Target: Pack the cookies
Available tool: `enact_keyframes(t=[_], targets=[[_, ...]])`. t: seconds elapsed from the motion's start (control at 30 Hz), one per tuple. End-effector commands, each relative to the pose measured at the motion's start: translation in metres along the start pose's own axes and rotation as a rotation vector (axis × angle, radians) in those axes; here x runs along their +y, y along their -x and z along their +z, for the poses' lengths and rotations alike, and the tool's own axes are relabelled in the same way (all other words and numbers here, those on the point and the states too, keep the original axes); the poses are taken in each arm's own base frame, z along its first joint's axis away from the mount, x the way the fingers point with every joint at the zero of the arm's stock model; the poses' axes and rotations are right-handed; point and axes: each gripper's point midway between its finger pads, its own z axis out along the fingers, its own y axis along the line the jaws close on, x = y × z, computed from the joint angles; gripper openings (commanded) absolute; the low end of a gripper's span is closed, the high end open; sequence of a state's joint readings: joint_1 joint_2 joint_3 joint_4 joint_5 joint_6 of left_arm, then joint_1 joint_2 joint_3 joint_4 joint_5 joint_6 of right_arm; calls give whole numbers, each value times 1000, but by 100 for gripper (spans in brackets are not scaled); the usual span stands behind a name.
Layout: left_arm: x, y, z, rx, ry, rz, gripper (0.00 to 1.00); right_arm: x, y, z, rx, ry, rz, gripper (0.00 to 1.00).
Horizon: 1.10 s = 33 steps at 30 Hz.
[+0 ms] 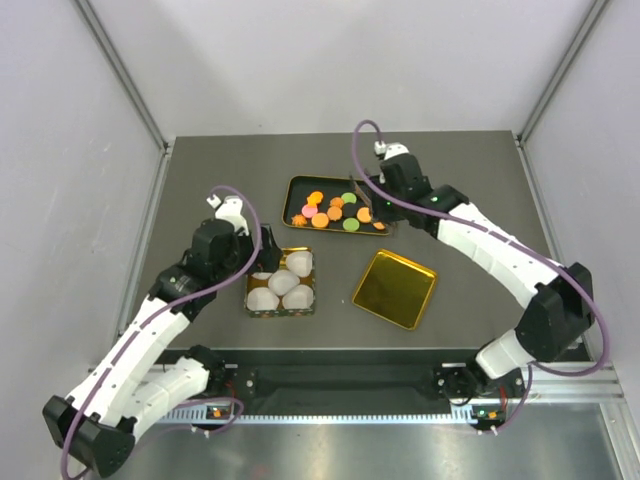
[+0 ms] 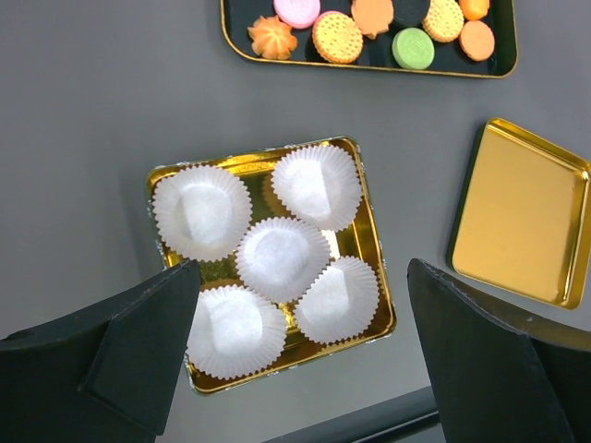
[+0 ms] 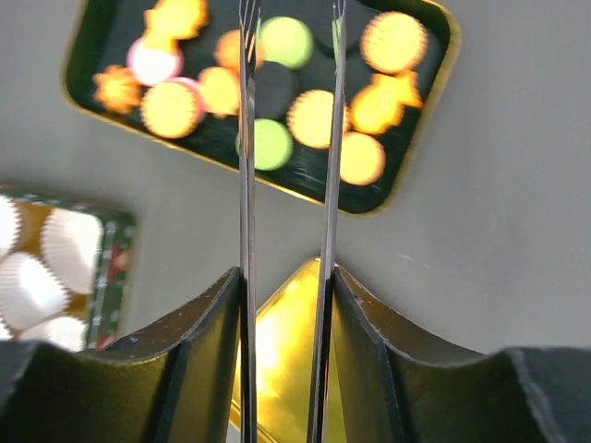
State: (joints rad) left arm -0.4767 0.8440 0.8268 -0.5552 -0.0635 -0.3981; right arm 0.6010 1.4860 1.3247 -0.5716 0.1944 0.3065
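The cookies (image 1: 335, 212), small round discs in orange, pink, green and dark, lie on a black gold-rimmed tray (image 1: 294, 187); they also show in the left wrist view (image 2: 337, 35) and the right wrist view (image 3: 314, 118). My right gripper (image 1: 380, 203) (image 3: 286, 272) is shut on thin metal tongs (image 3: 247, 138) whose blades reach out over the tray; their tips are out of view. My left gripper (image 1: 263, 250) (image 2: 303, 277) is open and empty, hovering over a gold box (image 2: 371, 235) that holds several white paper cups (image 2: 282, 257).
A gold lid (image 1: 395, 288) lies flat to the right of the box (image 1: 250, 300) and in front of the tray; it also shows in the left wrist view (image 2: 522, 226) and under my right gripper (image 3: 286, 341). Grey walls enclose the table.
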Motion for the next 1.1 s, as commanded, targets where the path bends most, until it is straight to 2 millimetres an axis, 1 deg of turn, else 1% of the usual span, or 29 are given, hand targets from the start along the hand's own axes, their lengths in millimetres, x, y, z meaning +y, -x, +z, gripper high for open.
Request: enact_keyframes(t=[0.0, 0.03, 0.17, 0.2, 0.3, 0.53, 0.7, 1.07], targets=[[8, 6, -9, -34, 41, -10, 99, 26, 13, 2, -31, 22, -42, 41], [10, 3, -9, -32, 47, -11, 99, 34, 11, 2, -27, 36, -53, 41], [15, 1, -12, -37, 67, -11, 99, 47, 1, 10, 2, 47, -91, 40], [15, 1, -12, -37, 64, -9, 99, 46, -2, 14, 13, 31, -99, 40], [16, 0, -11, -36, 68, -8, 99, 43, -6, 18, 22, 5, -109, 40], [16, -3, -7, -25, 66, -4, 99, 38, -14, 22, 41, -16, -127, 40], [15, -3, -7, -25, 63, -4, 99, 38, -22, 27, 69, -20, -147, 40], [16, -5, -5, -17, 68, -3, 99, 41, -32, 40, 111, -11, -173, 42]])
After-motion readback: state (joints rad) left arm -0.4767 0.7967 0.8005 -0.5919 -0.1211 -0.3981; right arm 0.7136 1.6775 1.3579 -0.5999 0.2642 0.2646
